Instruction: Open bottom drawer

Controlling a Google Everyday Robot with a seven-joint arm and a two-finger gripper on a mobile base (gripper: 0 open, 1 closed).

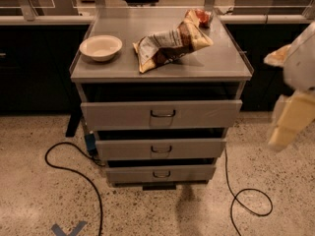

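Note:
A grey metal cabinet [162,68] stands in the middle with three drawers, all pulled out a little. The bottom drawer [161,174] has the narrowest, shortest front and a small dark loop handle [161,174] at its centre. Above it are the mid-sized front [161,149] and the widest, tallest front [161,114]. My gripper [290,124] hangs at the right edge of the camera view, cream-coloured and blurred, well to the right of the cabinet and about level with the top drawer. It touches nothing.
On the cabinet top lie a white bowl [101,47] and a crumpled chip bag [172,42]. Black cables [74,170] loop on the speckled floor left and right [251,200] of the cabinet. Dark counters stand behind. Blue tape [69,228] marks the floor at front left.

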